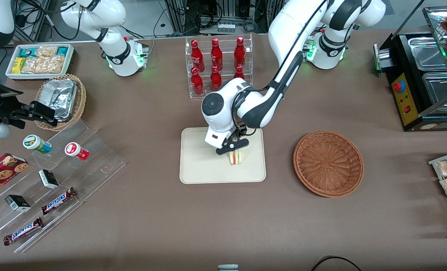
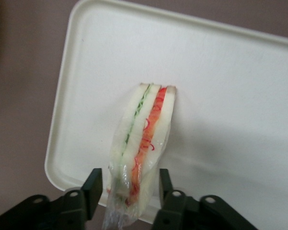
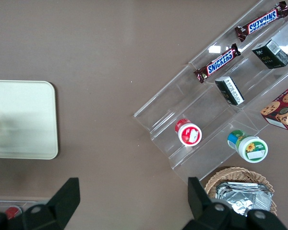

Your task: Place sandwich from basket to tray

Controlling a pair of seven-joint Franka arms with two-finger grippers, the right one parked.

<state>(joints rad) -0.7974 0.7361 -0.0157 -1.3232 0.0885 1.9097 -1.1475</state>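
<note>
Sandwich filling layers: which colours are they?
Green and red-orange, clearest in the left wrist view, on the wedge-shaped white-bread sandwich.
</note>
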